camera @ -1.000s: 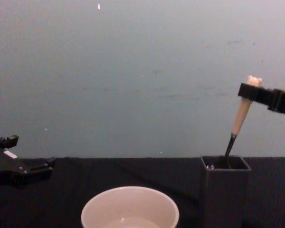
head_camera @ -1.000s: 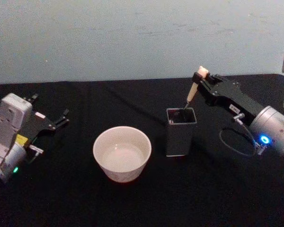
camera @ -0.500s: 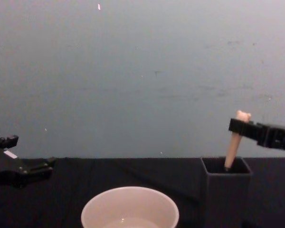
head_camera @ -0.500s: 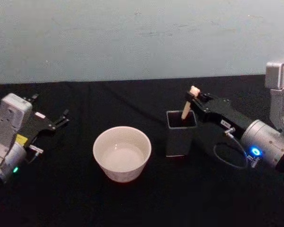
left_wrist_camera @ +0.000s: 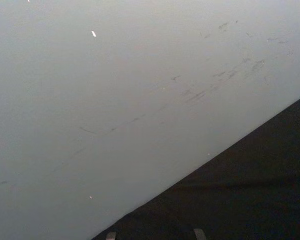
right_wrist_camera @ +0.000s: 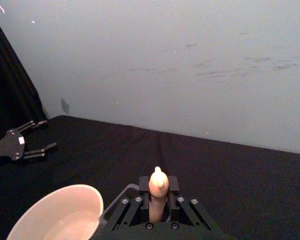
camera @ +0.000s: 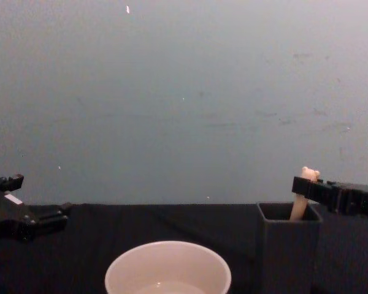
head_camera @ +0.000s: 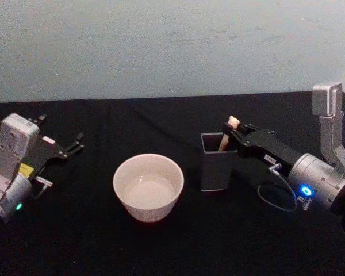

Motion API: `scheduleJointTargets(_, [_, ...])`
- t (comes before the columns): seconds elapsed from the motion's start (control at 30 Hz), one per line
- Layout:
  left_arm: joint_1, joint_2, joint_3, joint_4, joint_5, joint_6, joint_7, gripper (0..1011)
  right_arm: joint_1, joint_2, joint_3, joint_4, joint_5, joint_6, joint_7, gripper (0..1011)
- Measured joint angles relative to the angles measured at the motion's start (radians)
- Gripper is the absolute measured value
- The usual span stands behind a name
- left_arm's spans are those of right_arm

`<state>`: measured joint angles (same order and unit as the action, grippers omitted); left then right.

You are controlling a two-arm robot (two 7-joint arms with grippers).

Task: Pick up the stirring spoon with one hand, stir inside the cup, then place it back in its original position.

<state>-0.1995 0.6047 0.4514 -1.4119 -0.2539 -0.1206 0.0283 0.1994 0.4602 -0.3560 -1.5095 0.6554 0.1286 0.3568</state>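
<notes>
**Spoon upright in the holder, right gripper clamped on its handle**

The spoon (head_camera: 223,142) stands in the holder (head_camera: 215,171) with its bowl end down, hidden inside the walls. Its beige handle and bear head rise above the rim. The long axis is close to vertical, and the top leans slightly toward the robot's right, as the chest view shows.

The right gripper (head_camera: 232,131) reaches in from the right, roughly level with the rim, and its fingers are closed on the handle just under the bear head. It therefore meets the spoon crosswise, and the spoon's length runs down and away from it into the holder.

The cup (head_camera: 148,187) sits on the table (head_camera: 103,247) to the holder's left, near it but apart. The right arm is by far the nearer one. The left gripper (head_camera: 73,143) lies parked at the table's left edge, with fingers spread and nothing in them.

I judge that any coming move depends on that vertical axis. Lifting the spoon out or releasing it should both run straight along the holder's height, because a sideways pull could tip the narrow holder.
</notes>
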Motion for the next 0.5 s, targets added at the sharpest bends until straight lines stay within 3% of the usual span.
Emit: scheduleJointTargets(0.5, [0.0, 0.0, 0.0, 0.0, 0.0, 0.0, 0.0, 1001, 0.004, -0.005, -0.001, 0.012, -0.009, 0.01, 0.002, 214])
